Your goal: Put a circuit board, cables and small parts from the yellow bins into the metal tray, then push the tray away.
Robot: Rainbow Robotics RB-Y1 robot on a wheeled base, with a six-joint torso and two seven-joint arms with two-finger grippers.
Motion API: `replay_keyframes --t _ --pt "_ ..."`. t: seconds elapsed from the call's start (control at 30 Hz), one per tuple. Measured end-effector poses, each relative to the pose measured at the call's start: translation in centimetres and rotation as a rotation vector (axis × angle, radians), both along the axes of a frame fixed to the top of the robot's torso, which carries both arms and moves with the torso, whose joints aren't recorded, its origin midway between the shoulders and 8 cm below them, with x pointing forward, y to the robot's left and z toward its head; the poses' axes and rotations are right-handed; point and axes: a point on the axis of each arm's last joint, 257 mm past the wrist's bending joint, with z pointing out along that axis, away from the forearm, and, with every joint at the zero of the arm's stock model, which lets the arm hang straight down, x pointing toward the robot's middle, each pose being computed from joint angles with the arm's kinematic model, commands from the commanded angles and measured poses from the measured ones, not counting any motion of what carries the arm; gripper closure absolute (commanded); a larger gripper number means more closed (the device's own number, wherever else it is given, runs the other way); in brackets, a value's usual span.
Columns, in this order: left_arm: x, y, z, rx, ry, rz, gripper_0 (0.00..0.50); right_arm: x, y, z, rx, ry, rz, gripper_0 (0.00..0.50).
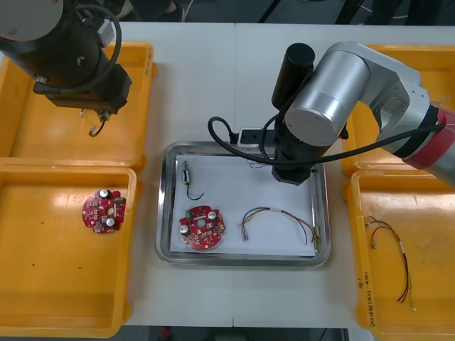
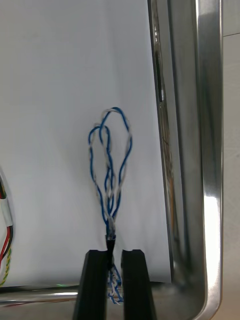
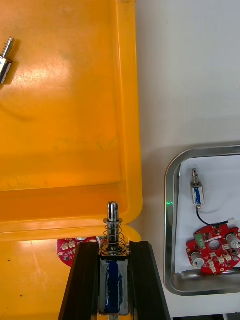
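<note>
My right claw (image 2: 114,254) is letting go of blue-white cable (image 2: 111,165), tray (image 2: 210,150) 1 o'clock corner; left claw (image 3: 114,246) clamps small metal part (image 3: 113,225) over 10 o'clock bin (image 3: 65,100).

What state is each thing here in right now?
Left gripper: shut on a small metal part, above the far left yellow bin.
Right gripper: opening around the blue and white cable, over the metal tray.
Metal tray: white inside, partly filled.
Circuit board in tray: lying flat.
</note>
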Motion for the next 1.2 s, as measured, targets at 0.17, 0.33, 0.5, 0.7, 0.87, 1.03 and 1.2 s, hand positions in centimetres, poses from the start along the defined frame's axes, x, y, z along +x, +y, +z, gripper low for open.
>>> replay_keyframes --t 0.17,0.33,0.5,0.7,0.87,1.03,1.2 --pt "-0.01 -0.01 0.0 0.0 0.0 0.0 0.498 -0.02 -0.16 0.31 -0.002 -0.009 0.006 0.0" --pt "-0.01 -0.01 0.0 0.0 0.0 0.0 0.498 0.07 -0.49 0.37 -0.005 -0.01 0.002 0.0" --pt "-0.02 -0.03 -0.01 -0.001 0.001 -0.001 0.499 0.15 -0.76 0.42 -0.008 -0.012 -0.002 0.0" --pt "-0.04 -0.05 -0.02 -0.001 0.002 -0.002 0.499 0.17 -0.83 0.43 -0.009 -0.012 -0.003 0.0" --pt "-0.04 -0.05 -0.02 -0.001 0.002 -0.002 0.499 0.16 -0.78 0.51 -0.009 -0.015 0.0 0.0" --pt "-0.05 -0.06 -0.02 -0.001 0.002 -0.002 0.497 0.19 -0.64 0.71 -0.011 -0.026 0.008 0.0" --pt "-0.06 -0.07 -0.03 -0.002 0.002 -0.002 0.499 0.15 -0.53 0.79 -0.011 -0.028 0.012 0.0"
